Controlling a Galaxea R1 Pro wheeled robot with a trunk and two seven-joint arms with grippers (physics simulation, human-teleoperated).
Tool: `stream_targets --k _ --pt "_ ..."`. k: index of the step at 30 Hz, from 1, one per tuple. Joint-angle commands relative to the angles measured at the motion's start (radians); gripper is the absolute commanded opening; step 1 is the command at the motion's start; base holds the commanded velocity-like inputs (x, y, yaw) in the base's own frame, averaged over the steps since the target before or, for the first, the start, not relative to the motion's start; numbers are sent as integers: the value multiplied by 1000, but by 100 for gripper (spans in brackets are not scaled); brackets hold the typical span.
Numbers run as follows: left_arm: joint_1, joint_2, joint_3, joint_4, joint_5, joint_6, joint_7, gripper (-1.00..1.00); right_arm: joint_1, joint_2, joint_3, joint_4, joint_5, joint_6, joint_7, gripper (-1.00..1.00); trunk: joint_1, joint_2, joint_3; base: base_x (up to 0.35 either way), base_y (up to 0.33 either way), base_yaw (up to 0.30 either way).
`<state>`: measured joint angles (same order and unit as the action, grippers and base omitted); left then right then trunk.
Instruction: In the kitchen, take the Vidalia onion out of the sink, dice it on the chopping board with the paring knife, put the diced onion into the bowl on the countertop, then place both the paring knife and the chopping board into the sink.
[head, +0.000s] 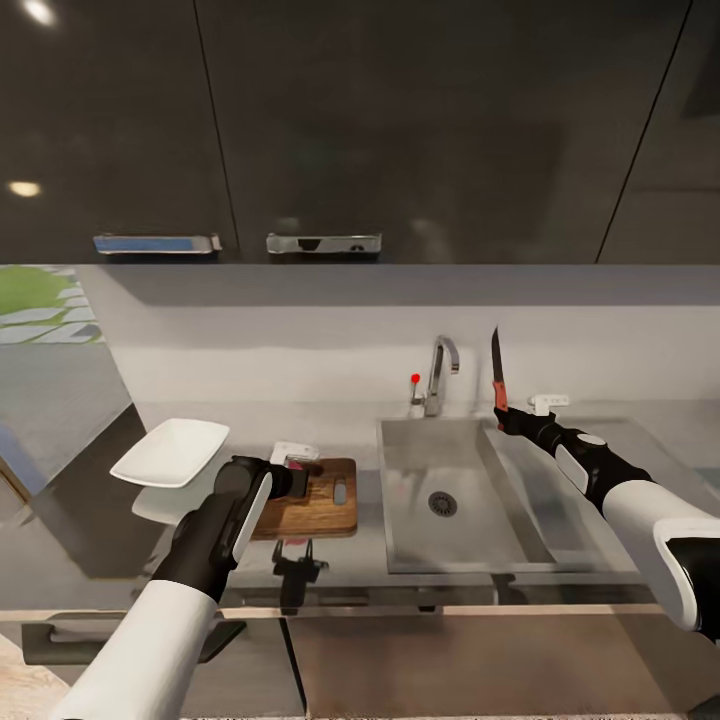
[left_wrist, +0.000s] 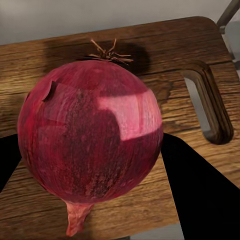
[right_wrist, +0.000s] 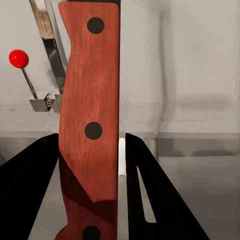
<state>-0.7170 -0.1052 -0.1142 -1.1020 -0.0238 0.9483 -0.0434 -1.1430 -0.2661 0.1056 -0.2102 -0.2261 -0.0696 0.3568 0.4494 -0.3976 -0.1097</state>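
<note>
One Vidalia onion, deep pink-red with a dry root tuft at one end and a pointed tip at the other, pinched between the two dark fingers of the left gripper. Sits over the one chopping board, close above or on the wood; cannot tell which from the left wrist view. Board brown, with a slotted handle hole near one end, lying flat on the countertop just left of the sink.

One paring knife, clamped by its red-brown handle in the right gripper, two dark fingers pressing either side. Three black rivets counted on the handle. Blade dark, pointing straight up, held above the sink's back right corner.

One sink basin, grey steel, round drain in the floor. One chrome faucet behind it, with one small red knob on a thin lever.

One white squarish bowl on the countertop, left of the board and well apart from the sink.

Dark glossy wall cabinets overhead, two metal handles along their lower edge.
</note>
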Motion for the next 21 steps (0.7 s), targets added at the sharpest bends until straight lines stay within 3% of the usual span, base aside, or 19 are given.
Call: stream_targets --k 1,21 --pt "-1 0 0 -1 -5 4 -6 -100 -1 -1 8 2 -10 -4 2 -100 1 -2 -4 0 0 0" --pt "-1 -1 1 -1 -5 4 -5 -100 -1 -1 8 2 -9 -3 2 -100 1 -2 -14 0 0 0"
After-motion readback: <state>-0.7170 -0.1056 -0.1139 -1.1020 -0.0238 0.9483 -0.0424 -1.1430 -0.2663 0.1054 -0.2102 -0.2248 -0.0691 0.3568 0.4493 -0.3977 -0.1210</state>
